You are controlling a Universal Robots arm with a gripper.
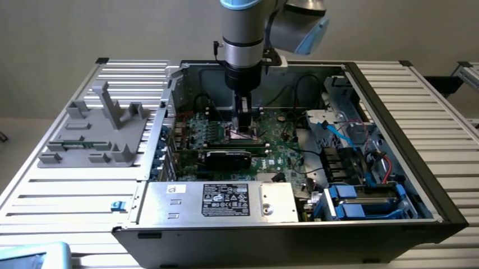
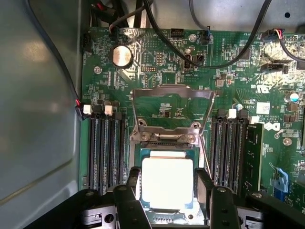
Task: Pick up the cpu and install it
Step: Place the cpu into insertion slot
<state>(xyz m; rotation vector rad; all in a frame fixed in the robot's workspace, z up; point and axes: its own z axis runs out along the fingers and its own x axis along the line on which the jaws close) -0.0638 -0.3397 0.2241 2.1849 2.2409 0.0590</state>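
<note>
cpu (image 2: 167,183): centre of the exterior view, down at the open socket (image 2: 164,138) on the motherboard (image 2: 143,57); whether it's fully seated, I can't tell.
Done: pickup, carry to the socket.
Left: release; load plate (image 2: 171,89) stands raised.
gripper (image 2: 169,175): mostly open, fingers against two opposite chip edges.
Arm: plunges vertically from upper middle into the computer case (image 1: 389,112).

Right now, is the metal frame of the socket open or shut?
Open: the metal frame is swung back, leaving the cpu uncovered.
</note>
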